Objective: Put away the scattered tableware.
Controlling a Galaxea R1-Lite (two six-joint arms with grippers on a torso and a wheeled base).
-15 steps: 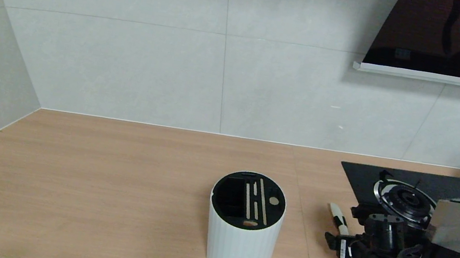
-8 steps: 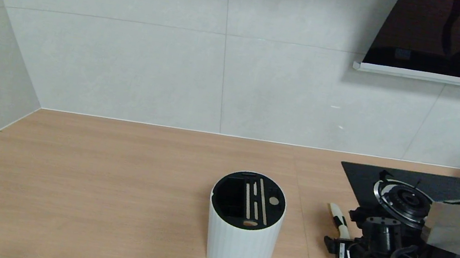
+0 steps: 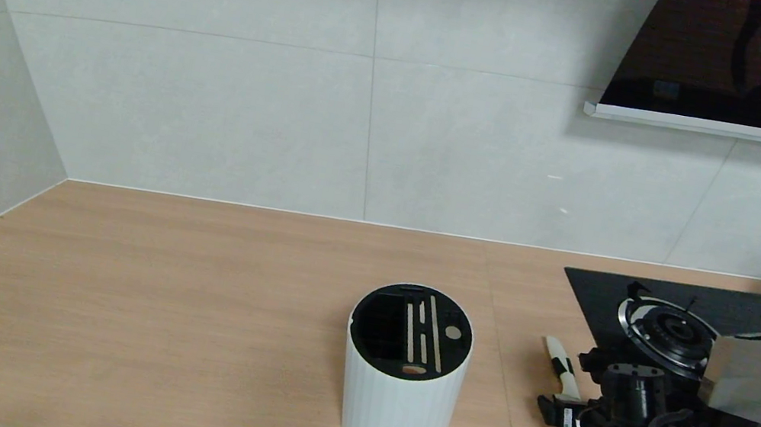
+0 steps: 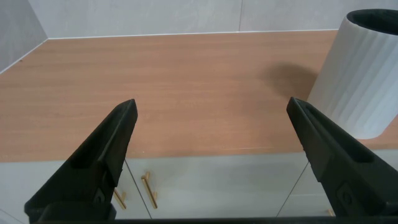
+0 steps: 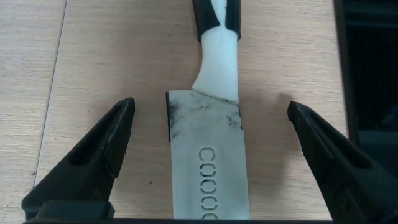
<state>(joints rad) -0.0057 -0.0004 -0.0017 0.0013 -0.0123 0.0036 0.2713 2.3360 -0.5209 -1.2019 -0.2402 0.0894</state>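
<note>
Knife (image 3: 563,368): laid flat on the bench (image 3: 180,304), between the white ribbed holder (image 3: 400,395) and the hob (image 3: 670,328), with the handle pointed toward the wall.
Right claw (image 5: 209,115): held just above the blade near the handle and spread wide, one finger to each side; nothing is gripped.
Left claw (image 4: 211,107): held wide apart over the bench's front edge, beside the holder; nothing is held.
Holder: stood upright, black slotted top faced upward.

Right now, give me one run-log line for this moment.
right gripper open above knife | knife flat on counter | left gripper open, empty | holder upright
</note>
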